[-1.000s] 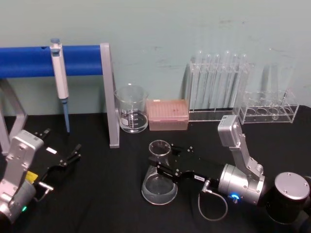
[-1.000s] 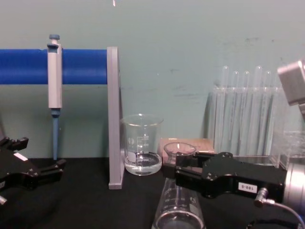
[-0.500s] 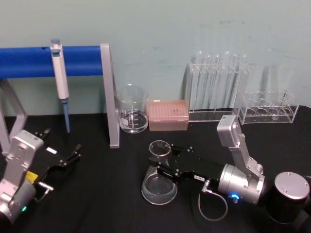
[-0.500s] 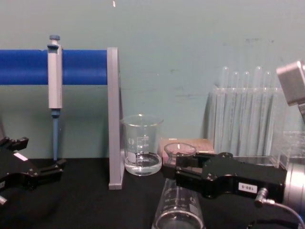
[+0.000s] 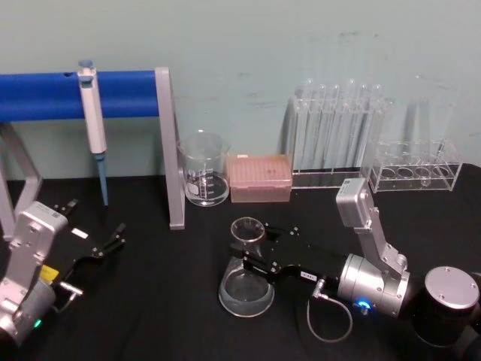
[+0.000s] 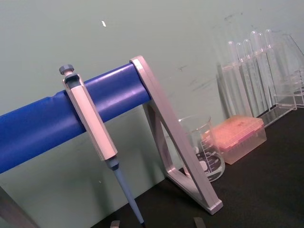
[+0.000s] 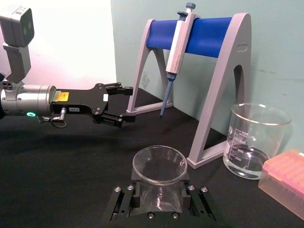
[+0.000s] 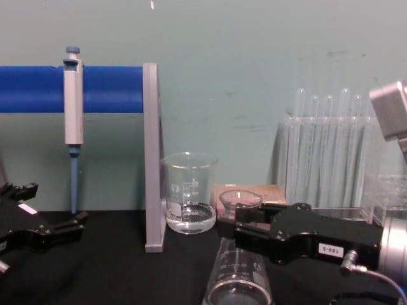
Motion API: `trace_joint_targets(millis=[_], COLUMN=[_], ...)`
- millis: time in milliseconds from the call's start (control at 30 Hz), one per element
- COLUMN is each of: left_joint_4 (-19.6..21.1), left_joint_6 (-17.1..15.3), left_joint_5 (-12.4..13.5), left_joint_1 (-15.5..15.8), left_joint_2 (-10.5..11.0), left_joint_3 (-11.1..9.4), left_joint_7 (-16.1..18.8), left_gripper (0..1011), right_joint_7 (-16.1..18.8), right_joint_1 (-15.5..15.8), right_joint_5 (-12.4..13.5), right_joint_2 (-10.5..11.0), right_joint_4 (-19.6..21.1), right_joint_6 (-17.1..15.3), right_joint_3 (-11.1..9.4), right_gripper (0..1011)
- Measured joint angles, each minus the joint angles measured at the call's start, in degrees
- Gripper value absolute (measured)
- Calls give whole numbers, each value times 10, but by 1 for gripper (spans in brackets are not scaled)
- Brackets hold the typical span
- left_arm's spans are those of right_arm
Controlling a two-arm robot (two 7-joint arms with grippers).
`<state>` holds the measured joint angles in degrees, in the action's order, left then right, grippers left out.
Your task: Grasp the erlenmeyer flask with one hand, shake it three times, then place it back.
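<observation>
Your right gripper has the flask by the neck: jaws pinching it from both sides, rim just above them, wide base below on the black table. In the right wrist view the fingers sit flush against the glass either side of the neck. Flask is upright, base looks down on the table, a little liquid in the bottom. Beaker and pink tip box are well beyond the jaws, near the wall. Your left gripper is parked off to the left, jaws spread, nothing between them, below the pipette hanging on the blue stand.
</observation>
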<state>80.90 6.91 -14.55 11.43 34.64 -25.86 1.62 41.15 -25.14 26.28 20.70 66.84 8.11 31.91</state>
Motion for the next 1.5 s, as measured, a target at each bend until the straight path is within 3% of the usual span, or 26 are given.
trace_joint_targets(millis=[167, 300, 567, 833, 1500], left_joint_4=[0, 0, 0, 0, 0], left_joint_6=[0, 0, 0, 0, 0], left_joint_5=[0, 0, 0, 0, 0], left_joint_1=[0, 0, 0, 0, 0], left_joint_2=[0, 0, 0, 0, 0], left_joint_3=[0, 0, 0, 0, 0], left_joint_7=[0, 0, 0, 0, 0], left_gripper=[1001, 1001, 1001, 1001, 1001], right_joint_7=[0, 0, 0, 0, 0], right_joint_1=[0, 1, 1, 0, 0], right_joint_5=[0, -3, -2, -1, 0], right_joint_2=[0, 0, 0, 0, 0], right_joint_4=[0, -2, -1, -1, 0], right_joint_6=[0, -3, -3, -2, 0], right_joint_3=[0, 1, 1, 0, 0], right_gripper=[450, 510, 797, 994, 1000])
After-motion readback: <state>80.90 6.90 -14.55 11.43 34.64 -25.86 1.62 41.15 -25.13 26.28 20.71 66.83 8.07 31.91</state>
